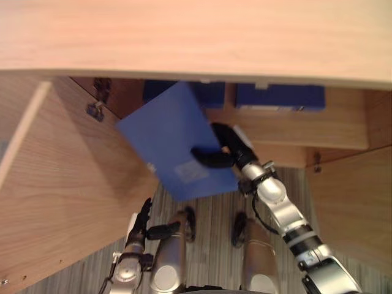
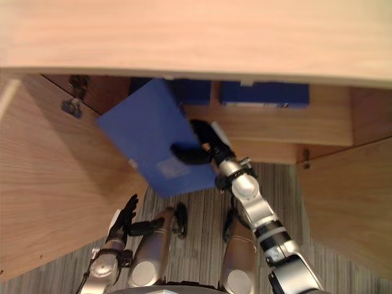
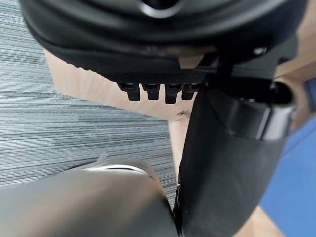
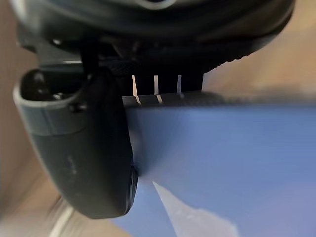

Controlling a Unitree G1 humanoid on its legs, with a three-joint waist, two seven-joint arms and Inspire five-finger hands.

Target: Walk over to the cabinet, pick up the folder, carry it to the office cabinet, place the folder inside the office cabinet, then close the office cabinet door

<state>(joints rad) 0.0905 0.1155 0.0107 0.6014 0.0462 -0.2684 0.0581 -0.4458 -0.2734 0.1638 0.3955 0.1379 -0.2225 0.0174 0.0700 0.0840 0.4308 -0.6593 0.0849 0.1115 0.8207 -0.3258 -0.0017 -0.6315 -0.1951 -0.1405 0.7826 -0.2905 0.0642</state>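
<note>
Pinching blue folder (image 1: 165,138) w/ right hand (image 1: 231,146): thumb across front, fingers behind. Folder hangs tilted at open cabinet (image 1: 343,130) mouth. Looks light, stiff, slick, so edge grip prob. ok. Left hand (image 1: 142,220) low, fingers loosely straight.

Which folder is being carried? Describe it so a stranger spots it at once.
Find the wooden cabinet with its doors open. Before its opening, the right hand grips a flat blue folder. Unlike the darker blue items resting on the shelf behind, it hangs tilted in the air.
</note>
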